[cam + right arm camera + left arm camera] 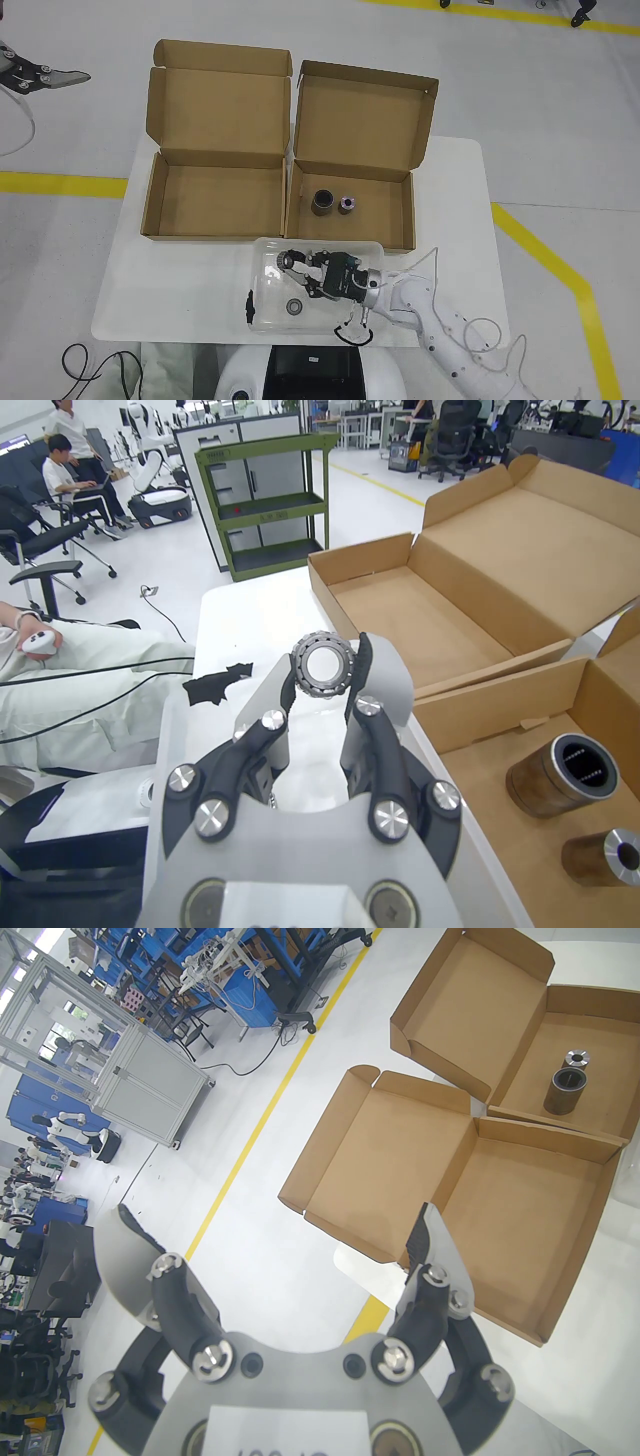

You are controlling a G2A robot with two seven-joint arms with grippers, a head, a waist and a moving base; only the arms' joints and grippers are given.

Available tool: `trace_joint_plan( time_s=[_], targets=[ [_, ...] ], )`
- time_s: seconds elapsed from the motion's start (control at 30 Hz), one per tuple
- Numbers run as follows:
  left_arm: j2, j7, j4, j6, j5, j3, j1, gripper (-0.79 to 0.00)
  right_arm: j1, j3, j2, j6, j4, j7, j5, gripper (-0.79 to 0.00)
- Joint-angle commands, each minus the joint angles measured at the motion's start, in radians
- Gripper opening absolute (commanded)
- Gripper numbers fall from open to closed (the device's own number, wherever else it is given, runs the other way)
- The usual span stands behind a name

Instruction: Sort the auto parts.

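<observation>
My right gripper hangs over the clear plastic tray at the table's front and is shut on a toothed metal bearing ring. A second ring-shaped part lies in the tray. The right cardboard box holds a dark cylinder and a smaller sleeve. The left cardboard box is empty. Far off the table's left side, my left gripper stands open over the floor with nothing between its fingers; the top view has it as left gripper.
Both boxes have their lids folded back and lying open at the rear. A scrap of black tape lies on the table by the tray. Bare white tabletop stretches left of the tray.
</observation>
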Motion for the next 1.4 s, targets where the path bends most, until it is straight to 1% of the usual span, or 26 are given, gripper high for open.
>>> trace_joint_plan(
  time_s=[0.0,0.3,0.5,0.73,0.93,1.17,1.37],
  targets=[
    [0.0,0.0,0.0,0.0,0.0,0.0,0.0,0.0,0.012,-0.002,-0.002,-0.009,0.008,-0.042,0.001,-0.785],
    [0.0,0.0,0.0,0.0,0.0,0.0,0.0,0.0,0.068,-0.002,-0.01,-0.046,0.037,-0.225,0.007,-0.785],
    [0.0,0.0,0.0,0.0,0.0,0.0,0.0,0.0,0.103,0.002,-0.016,-0.04,0.022,-0.29,0.001,-0.785],
    [0.0,0.0,0.0,0.0,0.0,0.0,0.0,0.0,0.16,-0.011,-0.03,-0.019,-0.037,-0.273,0.012,-0.785],
    [0.0,0.0,0.0,0.0,0.0,0.0,0.0,0.0,0.214,-0.016,-0.042,-0.004,-0.093,-0.203,0.04,-0.785],
    [0.0,0.0,0.0,0.0,0.0,0.0,0.0,0.0,0.276,-0.001,-0.052,-0.013,-0.109,-0.118,0.121,-0.785],
    [0.0,0.0,0.0,0.0,0.0,0.0,0.0,0.0,0.292,0.016,-0.057,-0.015,-0.12,-0.132,0.146,-0.785]
  ],
)
